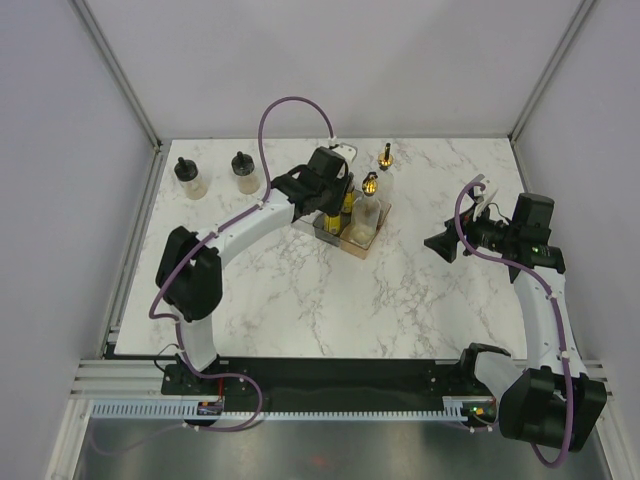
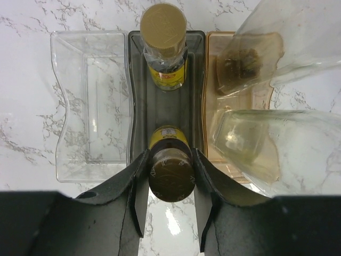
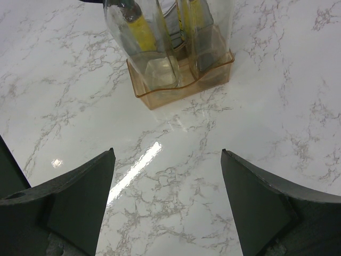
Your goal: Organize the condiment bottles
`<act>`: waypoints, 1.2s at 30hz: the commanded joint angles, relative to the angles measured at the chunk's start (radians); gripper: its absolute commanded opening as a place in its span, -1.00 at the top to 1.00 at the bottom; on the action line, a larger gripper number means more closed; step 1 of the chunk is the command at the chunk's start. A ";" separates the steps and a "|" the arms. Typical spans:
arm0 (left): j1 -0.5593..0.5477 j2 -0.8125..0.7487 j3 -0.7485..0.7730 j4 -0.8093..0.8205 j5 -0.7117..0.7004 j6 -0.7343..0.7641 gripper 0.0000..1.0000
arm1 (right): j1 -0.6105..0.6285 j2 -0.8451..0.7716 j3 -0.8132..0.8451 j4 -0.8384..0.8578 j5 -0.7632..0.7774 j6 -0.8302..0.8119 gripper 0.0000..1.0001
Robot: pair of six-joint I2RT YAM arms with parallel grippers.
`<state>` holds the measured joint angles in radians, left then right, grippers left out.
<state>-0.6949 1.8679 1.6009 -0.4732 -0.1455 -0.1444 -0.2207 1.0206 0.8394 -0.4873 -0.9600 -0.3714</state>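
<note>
- Where the marble table [image 1: 400, 300] carries every item listed, its middle holds a three-part tray [image 1: 350, 243]: clear compartment [image 2: 90, 106], grey compartment [image 2: 165, 114] and peach compartment [image 2: 211, 58], side by side.
- Left arm [image 1: 250, 225]: extends from the near left edge to the tray, with its wrist above the grey compartment.
- Right arm [image 1: 540, 290]: bent at the right side of the table, well apart from the tray.
- Right claw [image 3: 166, 154]: spread wide, with only bare marble between its two sides. It hovers above the table, facing the peach end of the tray and touching nothing.
- Left claw [image 2: 171, 160]: narrowed onto the near amber bottle [image 2: 171, 178], its dark fingers [image 2: 136, 192] set against both sides of the gold cap. That bottle stands upright at the near end of the grey compartment.
- Tall clear bottles, two: far tall bottle [image 2: 298, 37] and near tall bottle [image 2: 287, 144], both in the peach compartment, one behind the other.
- Squat clear bottles with black caps, two: left squat bottle [image 1: 190, 180] and right squat bottle [image 1: 245, 172], upright on the table at the far left. They stand near each other and well apart from the tray.
- Far amber bottle [image 2: 163, 37]: yellow label, gold cap, upright at the far end of the grey compartment, apart from the near one.
</note>
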 commanded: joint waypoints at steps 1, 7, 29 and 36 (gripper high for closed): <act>0.006 -0.024 0.007 0.073 0.018 -0.030 0.12 | 0.000 -0.005 0.017 0.006 -0.013 -0.027 -0.80; 0.006 -0.039 -0.004 0.074 0.023 -0.037 -0.22 | -0.002 -0.005 0.017 0.004 -0.011 -0.029 -0.79; 0.268 -0.239 -0.079 0.074 0.034 -0.159 -0.75 | 0.000 -0.005 0.020 -0.005 -0.016 -0.038 -0.80; 0.426 -0.174 -0.070 0.050 -0.048 -0.305 -0.92 | 0.000 -0.001 0.020 -0.005 -0.016 -0.038 -0.80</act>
<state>-0.3050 1.6657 1.5246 -0.4213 -0.1440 -0.3382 -0.2207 1.0206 0.8394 -0.4953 -0.9600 -0.3824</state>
